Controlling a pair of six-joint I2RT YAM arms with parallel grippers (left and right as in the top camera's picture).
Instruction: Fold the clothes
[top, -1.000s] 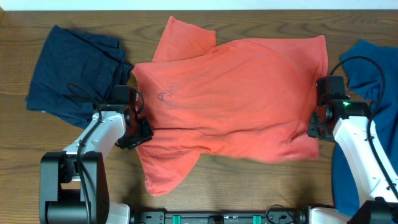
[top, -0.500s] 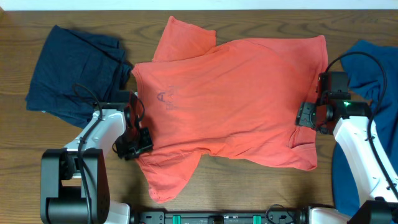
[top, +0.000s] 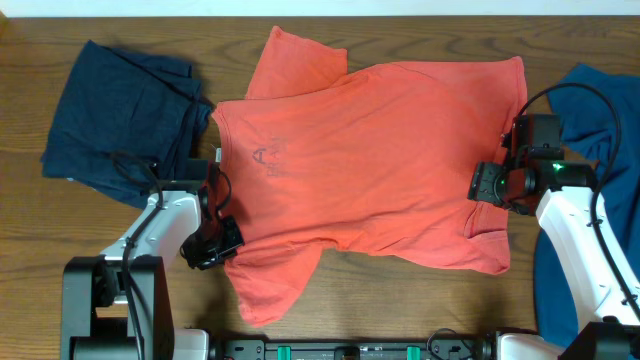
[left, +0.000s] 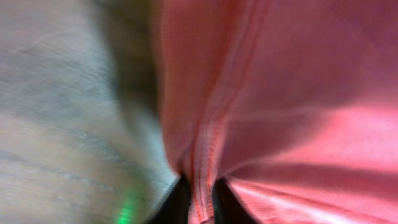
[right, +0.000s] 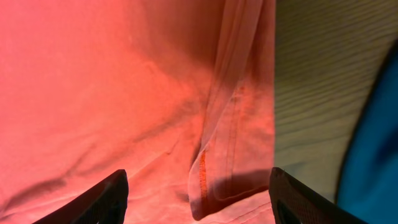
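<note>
My left gripper (top: 213, 243) is closed tight on the shirt (top: 380, 150), pinching a seam at its near left edge. My right gripper (top: 487, 185) gapes wide over the shirt's right hem. The shirt lies spread on the table (top: 30, 250), with a navy garment (top: 120, 110) to its left.

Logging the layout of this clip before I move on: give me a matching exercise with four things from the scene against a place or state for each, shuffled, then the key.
Things:
1. navy garment
2. blue garment
3. left gripper
4. right gripper

Places or states:
A. open, over the hem of the orange T-shirt
B. at the right edge of the table
C. pinching a seamed edge of the orange T-shirt
D. at the table's far-left corner

Pairs: 1-D, 2-B, 3-C, 4-A.
</note>
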